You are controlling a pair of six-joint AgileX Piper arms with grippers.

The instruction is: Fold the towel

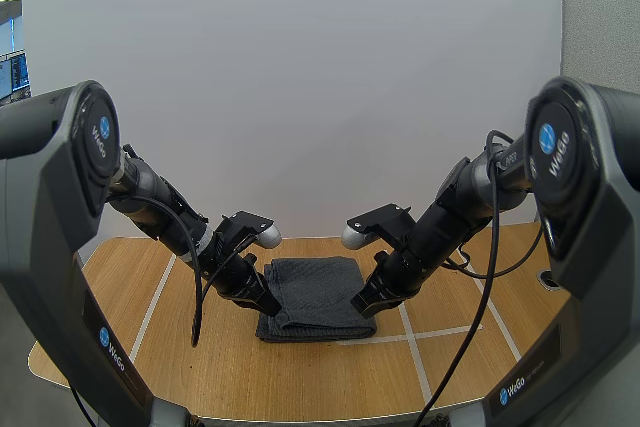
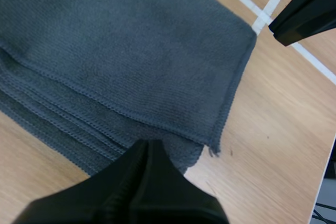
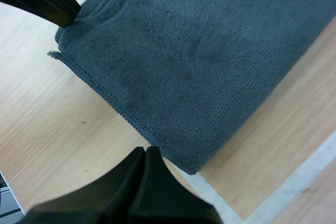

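The wooden desk (image 1: 330, 377) is crossed by white lines (image 1: 440, 332). A folded dark grey towel (image 1: 315, 292) is laid midway between its left and right edges. The left fingers (image 1: 270, 305) are pressed together at one side of the towel and the right fingers (image 1: 360, 302) at the other, with nothing held.

The high view looks forward and down from behind and above both arm bases (image 1: 60, 197), taking in the counter (image 1: 130, 287), with the towel (image 1: 318, 297) low in the centre of the frame. Each wrist view rides close over that towel, looking down past its own arm's jaws. Both share the towel's top face, and each catches the other arm's jaws at a towel corner.
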